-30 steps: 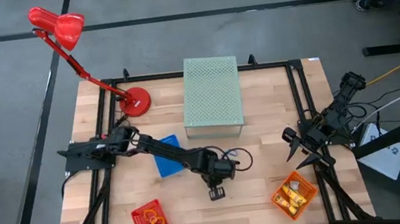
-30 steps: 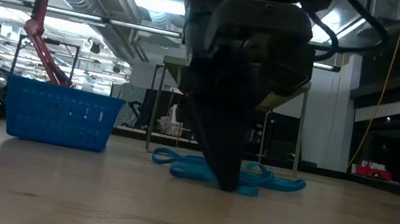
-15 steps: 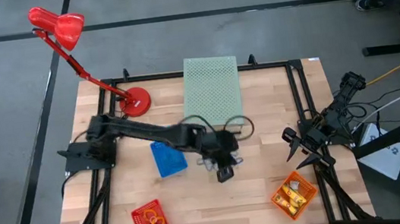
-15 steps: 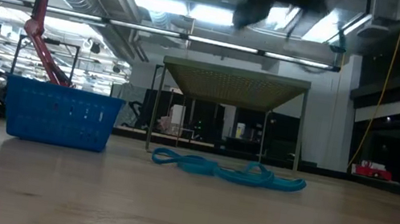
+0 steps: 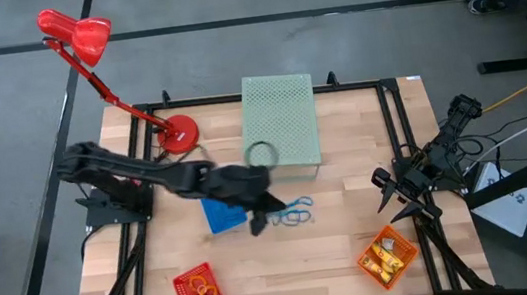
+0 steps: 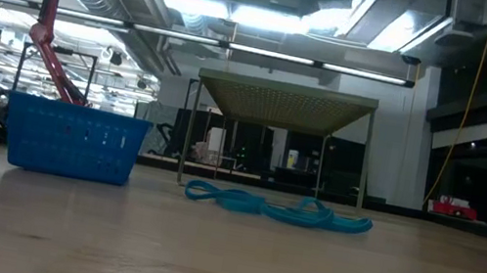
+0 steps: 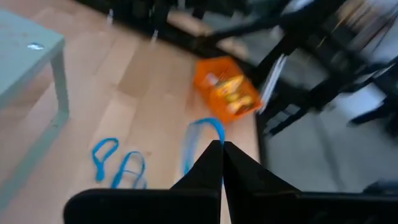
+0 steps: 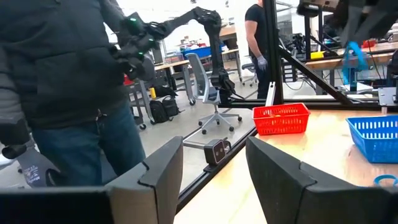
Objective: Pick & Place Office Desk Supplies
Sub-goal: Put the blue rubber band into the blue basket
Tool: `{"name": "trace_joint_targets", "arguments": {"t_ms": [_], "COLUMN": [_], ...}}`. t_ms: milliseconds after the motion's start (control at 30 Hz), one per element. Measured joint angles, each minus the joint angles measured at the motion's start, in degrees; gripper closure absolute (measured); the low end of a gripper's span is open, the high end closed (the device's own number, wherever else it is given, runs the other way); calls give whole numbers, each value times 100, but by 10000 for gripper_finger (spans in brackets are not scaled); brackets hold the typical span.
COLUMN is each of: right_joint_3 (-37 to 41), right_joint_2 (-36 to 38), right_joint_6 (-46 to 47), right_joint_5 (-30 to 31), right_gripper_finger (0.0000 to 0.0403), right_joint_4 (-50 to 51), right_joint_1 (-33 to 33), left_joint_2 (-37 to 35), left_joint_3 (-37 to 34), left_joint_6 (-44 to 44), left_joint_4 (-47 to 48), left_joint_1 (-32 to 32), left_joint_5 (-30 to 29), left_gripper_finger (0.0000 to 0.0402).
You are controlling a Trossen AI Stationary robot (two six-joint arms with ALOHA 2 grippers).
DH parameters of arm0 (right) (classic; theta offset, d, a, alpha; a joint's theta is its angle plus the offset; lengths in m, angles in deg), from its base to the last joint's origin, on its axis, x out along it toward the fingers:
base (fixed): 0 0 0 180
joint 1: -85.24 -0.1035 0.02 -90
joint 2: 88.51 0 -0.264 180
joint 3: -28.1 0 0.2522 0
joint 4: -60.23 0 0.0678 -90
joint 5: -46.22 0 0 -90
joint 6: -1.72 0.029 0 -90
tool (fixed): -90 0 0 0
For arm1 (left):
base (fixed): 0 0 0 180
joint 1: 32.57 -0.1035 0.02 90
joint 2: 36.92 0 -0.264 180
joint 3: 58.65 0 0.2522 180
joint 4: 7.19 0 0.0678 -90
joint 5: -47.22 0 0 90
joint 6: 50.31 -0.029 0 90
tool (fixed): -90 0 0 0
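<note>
My left gripper (image 5: 256, 226) hovers high over the table's middle, just right of the blue mesh basket (image 5: 218, 214), and is shut on a blue loop (image 7: 189, 146). The right wrist view shows that loop (image 8: 352, 57) dangling below it. More blue loops (image 5: 293, 214) lie flat on the wood right of the gripper, also seen in the low view (image 6: 276, 208) and the left wrist view (image 7: 118, 165). My right gripper (image 5: 390, 192) waits open at the table's right edge (image 8: 205, 168). My left gripper pinches the blue loop between its two shut fingertips, on the strand (image 7: 219, 132) right at the tips. The loop is lifted clear of the table and hangs slack below the fingers.
The pale green perforated box (image 5: 279, 125) stands behind the loops. A red basket (image 5: 199, 294) and an orange basket (image 5: 388, 256) sit near the front edge. A red lamp's base (image 5: 179, 133) stands at the far left. A person (image 8: 68, 93) stands beyond the table.
My left gripper rose from the loops on the table, then swung toward the far edge, carrying one blue loop up with it. The other blue loops stayed where they lay.
</note>
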Motion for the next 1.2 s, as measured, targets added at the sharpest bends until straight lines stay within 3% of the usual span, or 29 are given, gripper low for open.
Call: {"name": "trace_joint_targets", "arguments": {"t_ms": [100, 233, 400, 567, 700, 900, 1200], "right_joint_3": [0, 0, 0, 0, 0, 0, 0], "right_joint_2": [0, 0, 0, 0, 0, 0, 0], "right_joint_6": [0, 0, 0, 0, 1, 0, 0], "right_joint_5": [0, -1, 0, 0, -1, 0, -2], "right_gripper_finger": [225, 225, 225, 225, 225, 225, 224], "right_joint_4": [1, 4, 1, 4, 1, 1, 1], "right_joint_1": [0, -1, -2, -2, -2, 0, -2], "left_joint_2": [-810, -1769, -2783, -3315, -3404, -3400, -3400], "left_joint_3": [-1230, -2509, -3488, -4249, -4638, -4680, -4680], "left_joint_6": [411, 965, 1184, 1459, 1655, 1526, 1572], "left_joint_4": [-992, -1044, -754, -346, -339, -376, -339], "left_joint_1": [63, 184, 349, 346, 346, 346, 346], "left_joint_5": [-152, -439, -592, -618, -641, -615, -623], "left_gripper_finger": [400, 399, 399, 400, 398, 385, 278]}}
